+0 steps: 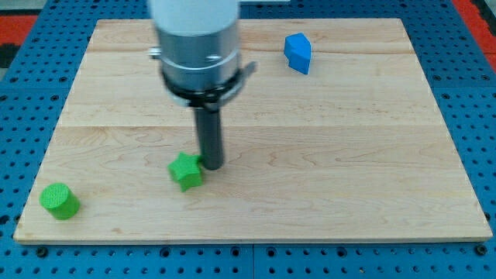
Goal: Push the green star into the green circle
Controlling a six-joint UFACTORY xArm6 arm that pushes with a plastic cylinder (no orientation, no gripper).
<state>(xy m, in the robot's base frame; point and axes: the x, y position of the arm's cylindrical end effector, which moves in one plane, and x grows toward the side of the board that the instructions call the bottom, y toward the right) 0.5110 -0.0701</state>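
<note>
The green star lies on the wooden board, left of centre near the view's bottom. My tip sits right at the star's upper right side, touching it. The green circle, a short cylinder, stands in the board's bottom left corner, well to the left of the star. The arm's wide body hides the board behind it at the view's top.
A blue block stands near the board's top edge, right of centre. The red and yellow blocks are hidden behind the arm. A blue pegboard surrounds the board.
</note>
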